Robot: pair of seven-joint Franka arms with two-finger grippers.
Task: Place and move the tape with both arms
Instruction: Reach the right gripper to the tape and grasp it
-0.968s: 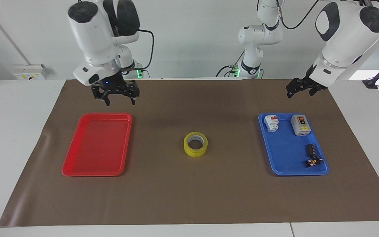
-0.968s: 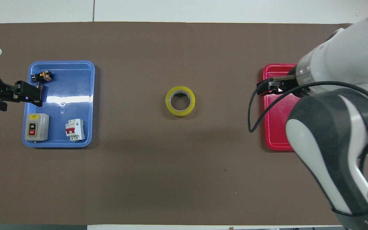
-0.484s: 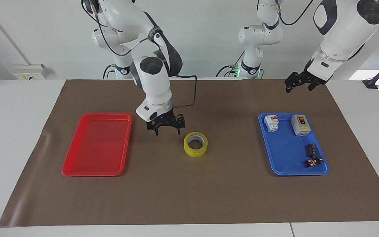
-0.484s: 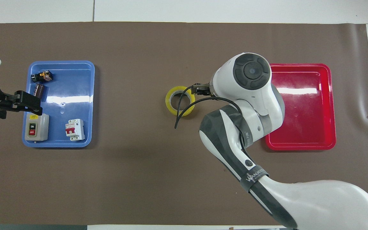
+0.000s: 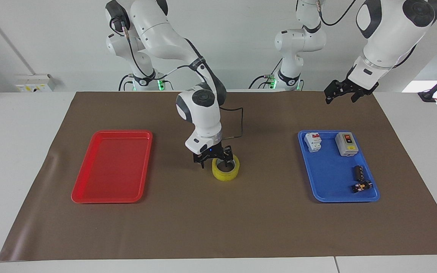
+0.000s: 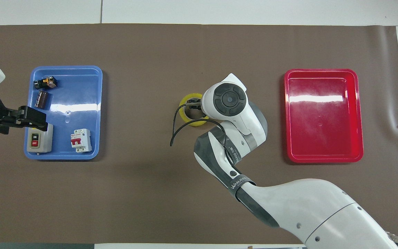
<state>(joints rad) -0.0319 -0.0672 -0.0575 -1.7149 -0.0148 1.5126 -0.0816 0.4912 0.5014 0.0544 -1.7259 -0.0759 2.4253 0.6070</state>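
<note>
1. Between the spread jaws of the right gripper (image 5: 214, 162) sits one wall of the tape (image 5: 226, 171): one finger hangs inside the ring's hollow, the other outside it on the side toward the red tray (image 5: 89, 189). The jaws have not pinched yet.
2. Half a second ago this gripper hung beside the roll, clear of it; a second ago it was up over the red tray's edge nearest the tape. It has swept across and dropped onto the roll, so the approach looks finished and closing on the wall is likely the step in hand.
3. Unmoved through all this, the tape lies flat on the brown surface (image 5: 241, 227) at mid-table, between the red tray and the blue tray (image 5: 328, 189).
4. Up in the air, the left gripper (image 5: 343, 92) waits over the surface by the blue tray's edge nearest the robots, jaws spread and holding nothing; it has drifted slightly at the same height.
5. Judging by the empty red tray, none of the placing is done yet.
</note>
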